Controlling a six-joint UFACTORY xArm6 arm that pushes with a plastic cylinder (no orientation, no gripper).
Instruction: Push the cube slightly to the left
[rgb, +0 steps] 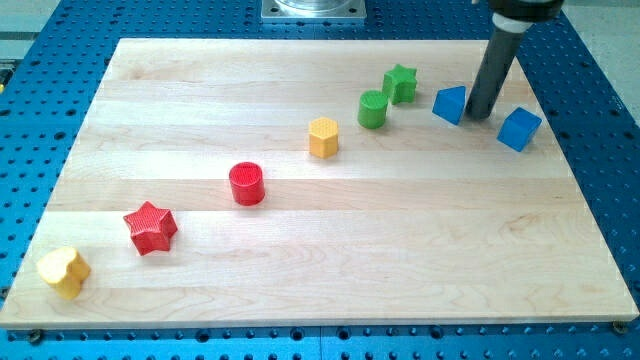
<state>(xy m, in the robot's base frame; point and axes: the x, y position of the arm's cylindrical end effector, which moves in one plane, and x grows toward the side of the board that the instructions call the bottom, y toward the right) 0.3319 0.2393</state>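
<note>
Wooden worktop (330, 260) on blue pegboard. My tip (479, 114), a bare rod with no hand and nothing held, touches the left blue block on its right side. Push seemingly just starting; leftward shift remains.

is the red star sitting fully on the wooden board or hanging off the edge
Fully on. The red star lies flat on the wooden board, with bare wood showing all around it, well inside the edges.

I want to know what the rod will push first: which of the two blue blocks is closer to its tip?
The blue block on the view's left, beside the green star: my tip sits right against its right side, while the other blue block stands clearly apart.
</note>
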